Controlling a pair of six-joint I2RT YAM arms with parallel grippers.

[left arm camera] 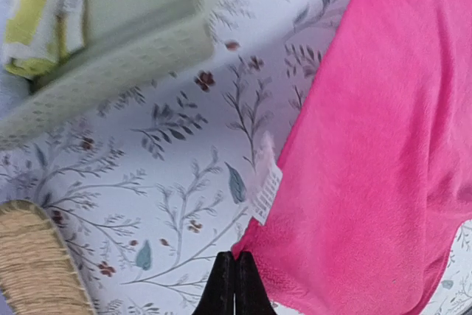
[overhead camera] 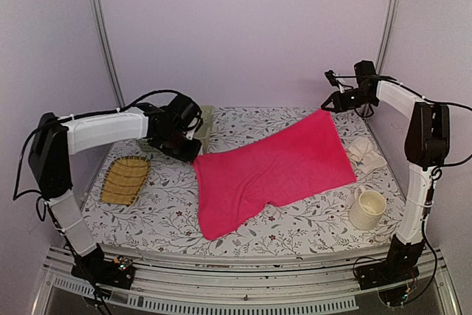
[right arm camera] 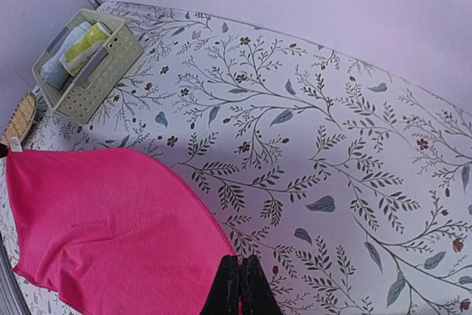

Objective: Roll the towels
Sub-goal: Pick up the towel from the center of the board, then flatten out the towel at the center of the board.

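The long pink towel (overhead camera: pixel 276 170) lies spread across the middle of the floral table, its far right corner lifted. My left gripper (overhead camera: pixel 193 154) is shut on the towel's left corner (left arm camera: pixel 254 252), just below the white tag (left arm camera: pixel 264 193); in the left wrist view the gripper (left arm camera: pixel 235 257) has its black jaws pressed together. My right gripper (overhead camera: pixel 325 106) is shut on the raised far corner, and in the right wrist view it (right arm camera: pixel 240 262) pinches the pink towel's edge (right arm camera: pixel 110 219). The smaller cream-white towel (overhead camera: pixel 366 154) sits crumpled by the right arm, untouched.
A cream mug (overhead camera: pixel 366 208) stands near the front right. A tan straw mat (overhead camera: pixel 125 180) lies at the left. A pale green basket (right arm camera: pixel 87 64) holding rolled cloths sits at the back left, behind my left gripper. Walls close in on three sides.
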